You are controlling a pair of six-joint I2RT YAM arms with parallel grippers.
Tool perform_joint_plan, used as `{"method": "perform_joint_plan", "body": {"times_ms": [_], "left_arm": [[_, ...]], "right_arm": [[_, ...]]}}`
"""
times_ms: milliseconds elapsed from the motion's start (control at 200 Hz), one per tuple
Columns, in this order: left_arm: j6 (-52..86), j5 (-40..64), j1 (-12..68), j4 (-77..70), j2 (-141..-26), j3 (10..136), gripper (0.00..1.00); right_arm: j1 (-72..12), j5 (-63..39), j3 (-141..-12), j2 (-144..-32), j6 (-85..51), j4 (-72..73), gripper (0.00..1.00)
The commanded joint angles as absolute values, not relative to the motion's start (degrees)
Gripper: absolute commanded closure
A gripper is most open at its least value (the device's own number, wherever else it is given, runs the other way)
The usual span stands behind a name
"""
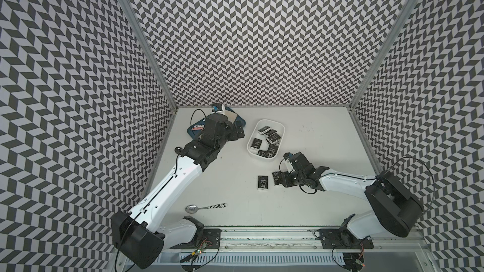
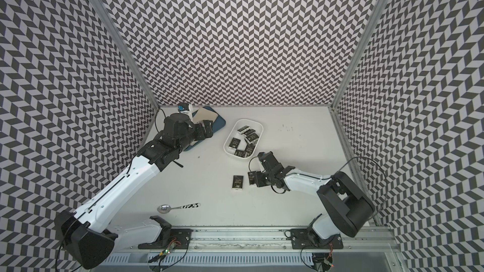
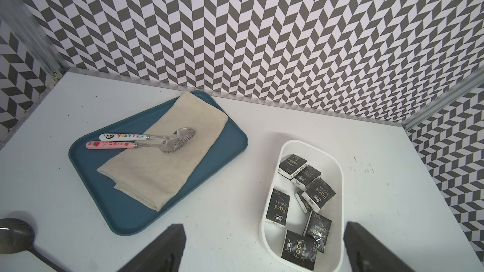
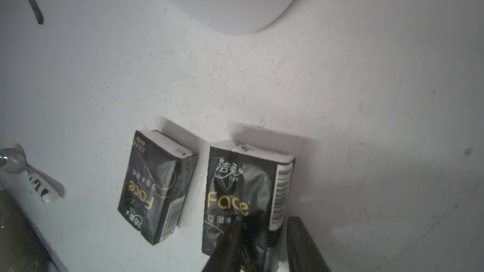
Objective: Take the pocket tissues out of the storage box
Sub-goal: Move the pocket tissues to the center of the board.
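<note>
**Mid-table, front side of the box: second packet at the right jaws**

Between the storage box point(image 1: 275, 124) and the table's front edge, two pocket tissue packets lie side by side, near each other but not touching. The loose packet point(image 1: 262, 183) lies flat, clear of both grippers. The second packet point(image 4: 241, 194) sits at the right gripper point(image 4: 263, 222) and looks to be down on the table.

The box stands toward the back edge, about mid-width. Inside are seven packets point(image 3: 277, 208), jumbled, some leaning on one another. That makes two of nine out, so the task is in its early part.

Step in hand, as I read it: setting the second packet down next to the first. It could equally be a regrip.

Right jaws are narrow. One finger point(image 4: 225, 249) crosses the printed face and the other stands off the barcode edge, with the packet's long side between them. Whether the pads press on it I cannot tell.

The left gripper point(image 1: 238, 131) has its jaws wide with nothing between them. It hovers above the box-side edge of the blue tray point(image 3: 230, 147), which sits by the back left corner.

Next move calls for:
- getting the right jaws off this packet and lifting clear without dragging it;
- going back over the box;
- choosing a packet that lies flat with both long sides free.
</note>
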State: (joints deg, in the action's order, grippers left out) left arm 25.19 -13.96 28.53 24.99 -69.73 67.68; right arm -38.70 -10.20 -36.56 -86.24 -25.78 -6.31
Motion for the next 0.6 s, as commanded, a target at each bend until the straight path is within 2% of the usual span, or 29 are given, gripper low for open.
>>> {"method": "perform_joint_plan", "body": {"times_ms": [0,160,426,596], "left_arm": [[25.21,-13.53,28.93,25.2,-68.25,68.06,0.01],[25.14,-13.8,28.93,25.18,-67.92,67.98,0.01],[25.39,-13.37,28.97,24.6,-68.33,66.85,0.01],[25.23,-13.79,28.96,24.52,-67.41,66.27,0.01]], "right_arm": [[-38.5,-7.38,-35.51,-88.11,-29.24,-3.0,0.69],[-38.5,-5.91,-35.8,-88.22,-33.94,-1.06,0.73],[-38.5,-5.81,-38.69,-89.87,-36.2,0.33,0.74],[-38.48,-4.53,-39.91,-85.86,-35.44,-1.46,0.66]]}}
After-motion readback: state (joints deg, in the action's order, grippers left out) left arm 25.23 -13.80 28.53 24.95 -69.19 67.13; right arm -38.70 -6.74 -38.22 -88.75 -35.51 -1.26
